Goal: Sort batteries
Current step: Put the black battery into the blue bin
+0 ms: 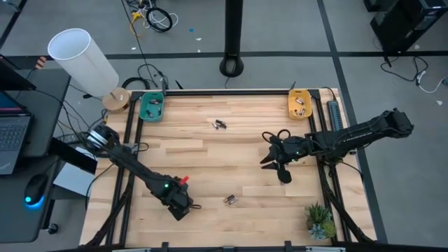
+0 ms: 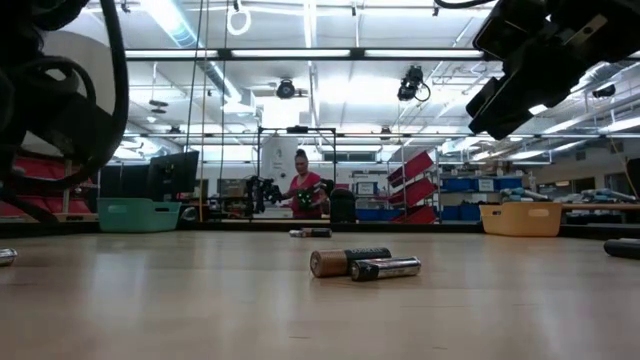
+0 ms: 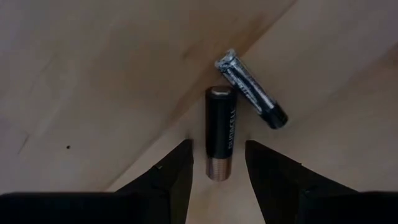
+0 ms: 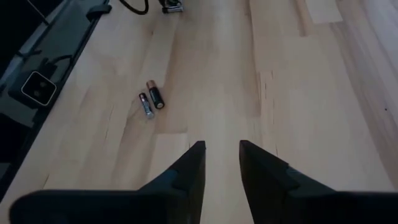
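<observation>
Pale wood desk with two batteries lying side by side near its front edge, three others towards the back, and more in the teal tray and orange tray. The left gripper, open, straddles the copper end of the larger front cell; the right gripper, partly open, hovers right of that front pair. The cells are judged small, rigid, smooth and prone to roll, best pinched mid-body across the diameter.

Wooden table: batteries, trays
</observation>
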### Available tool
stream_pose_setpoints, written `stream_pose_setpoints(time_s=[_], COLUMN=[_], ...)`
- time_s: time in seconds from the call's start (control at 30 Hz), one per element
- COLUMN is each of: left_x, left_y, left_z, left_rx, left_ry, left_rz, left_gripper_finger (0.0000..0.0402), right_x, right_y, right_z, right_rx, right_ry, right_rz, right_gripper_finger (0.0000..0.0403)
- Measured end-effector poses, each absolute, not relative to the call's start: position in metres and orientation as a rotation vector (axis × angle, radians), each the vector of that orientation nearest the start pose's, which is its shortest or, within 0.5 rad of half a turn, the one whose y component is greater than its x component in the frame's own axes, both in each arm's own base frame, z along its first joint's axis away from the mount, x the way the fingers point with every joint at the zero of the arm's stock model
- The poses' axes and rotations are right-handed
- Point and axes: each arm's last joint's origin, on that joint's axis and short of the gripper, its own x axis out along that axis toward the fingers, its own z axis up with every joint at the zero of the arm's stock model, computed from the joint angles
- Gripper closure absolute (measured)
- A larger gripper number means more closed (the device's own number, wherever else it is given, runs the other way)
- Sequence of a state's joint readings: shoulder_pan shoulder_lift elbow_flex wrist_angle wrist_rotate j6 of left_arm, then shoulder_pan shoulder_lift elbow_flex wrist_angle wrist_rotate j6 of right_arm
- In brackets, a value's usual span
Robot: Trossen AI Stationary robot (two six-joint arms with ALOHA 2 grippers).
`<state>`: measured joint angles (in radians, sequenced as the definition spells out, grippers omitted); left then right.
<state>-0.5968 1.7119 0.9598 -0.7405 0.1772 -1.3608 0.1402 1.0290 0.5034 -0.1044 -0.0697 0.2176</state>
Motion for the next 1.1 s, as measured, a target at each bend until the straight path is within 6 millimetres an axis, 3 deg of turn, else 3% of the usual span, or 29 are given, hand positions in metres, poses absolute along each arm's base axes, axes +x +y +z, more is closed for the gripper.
stream_pose_setpoints(time_s=[0.17, 0.33, 0.53, 0.77, 0.9, 1.1], left_x=[0.234, 0.234, 0.231, 0.224, 0.231, 0.235], left_y=[-0.165, -0.166, -0.159, -0.133, -0.11, -0.063], left_z=[0.142, 0.141, 0.145, 0.163, 0.181, 0.207], left_rx=[-0.703, -0.668, -0.62, -0.557, -0.566, -0.548], left_ry=[1.601, 1.592, 1.601, 1.585, 1.445, 1.295], left_rz=[0.457, 0.418, 0.441, 0.552, 0.573, 0.631], left_gripper_finger=[0.0264, 0.0352, 0.0354, 0.0354, 0.0355, 0.0355], right_x=[0.202, 0.202, 0.202, 0.206, 0.215, 0.243], right_y=[0.031, 0.031, 0.031, 0.025, 0.025, 0.03], right_z=[0.202, 0.202, 0.202, 0.207, 0.212, 0.193], right_rx=[0.188, 0.188, 0.185, 0.152, 0.126, 0.035], right_ry=[0.651, 0.651, 0.64, 0.582, 0.491, 0.581], right_rz=[0.135, 0.135, 0.139, 0.133, 0.232, 0.328], right_gripper_finger=[0.0302, 0.0306, 0.0313, 0.0323, 0.0326, 0.0298])
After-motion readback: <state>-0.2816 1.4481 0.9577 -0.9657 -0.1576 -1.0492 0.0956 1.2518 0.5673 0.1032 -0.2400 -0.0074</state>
